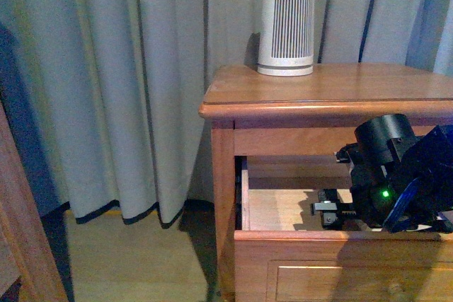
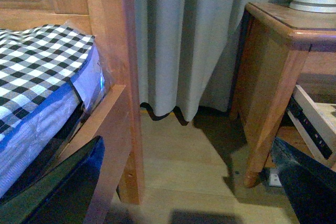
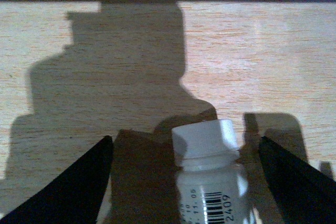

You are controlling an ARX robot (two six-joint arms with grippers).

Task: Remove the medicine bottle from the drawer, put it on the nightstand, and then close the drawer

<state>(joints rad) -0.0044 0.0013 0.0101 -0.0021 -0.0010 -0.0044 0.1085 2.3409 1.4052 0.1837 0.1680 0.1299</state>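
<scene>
Your right claw [image 3: 184, 145] is spread wide on both sides of the medicine bottle [image 3: 210, 182] in the drawer [image 3: 157, 51], ready to squeeze.

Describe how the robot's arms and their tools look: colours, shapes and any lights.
The right arm is black, with a rounded cylindrical top, blue parts at its side and one small green light. The right tool has two flat black fingers tapering to points. The left tool also has dark fingers, one with a blue edge.
</scene>
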